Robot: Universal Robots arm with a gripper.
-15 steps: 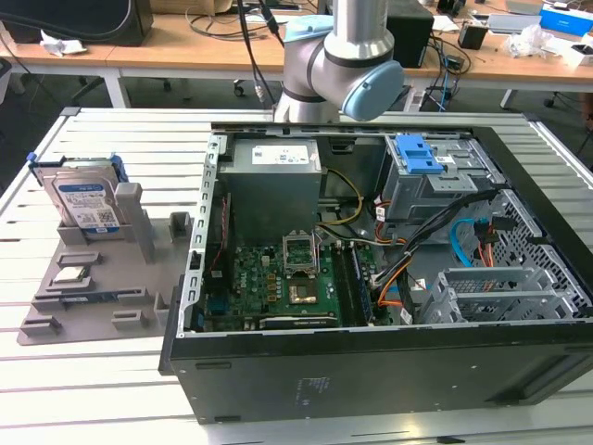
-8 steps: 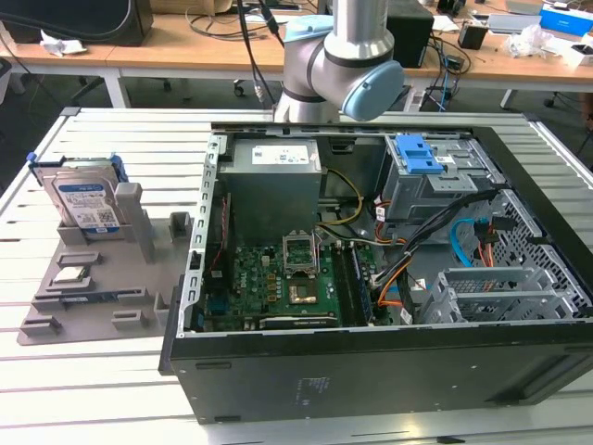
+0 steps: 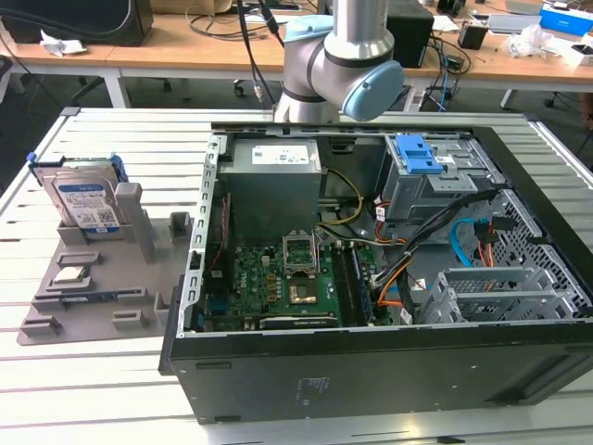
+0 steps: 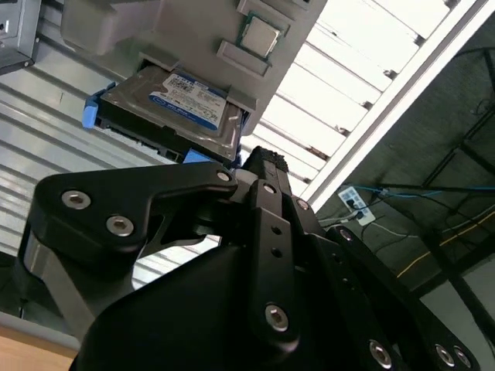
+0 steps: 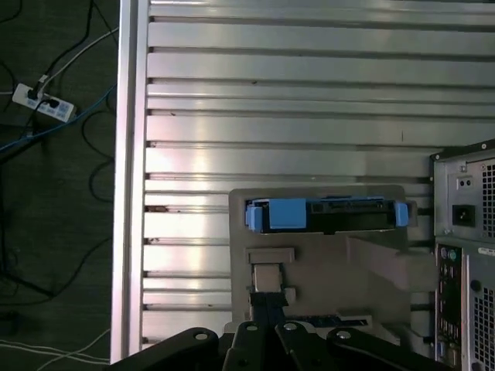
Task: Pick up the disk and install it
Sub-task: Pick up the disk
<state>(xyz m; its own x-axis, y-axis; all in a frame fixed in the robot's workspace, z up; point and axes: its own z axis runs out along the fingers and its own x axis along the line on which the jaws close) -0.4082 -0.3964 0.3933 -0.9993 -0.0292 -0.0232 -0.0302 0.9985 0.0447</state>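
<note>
Logged colours and patterns.
Recorded the disk [image 3: 85, 199] as silver with a blue-and-white barcode label and a blue frame; found its holder [image 3: 97, 306] plain grey, the table [image 3: 111, 139] silver and ribbed, the computer case [image 3: 371, 380] black, the motherboard [image 3: 264, 278] green, the drive cage latch [image 3: 419, 153] blue.

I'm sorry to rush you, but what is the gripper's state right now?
Gripper: closed, holding nothing; the disk stands untouched in its grey holder.
</note>
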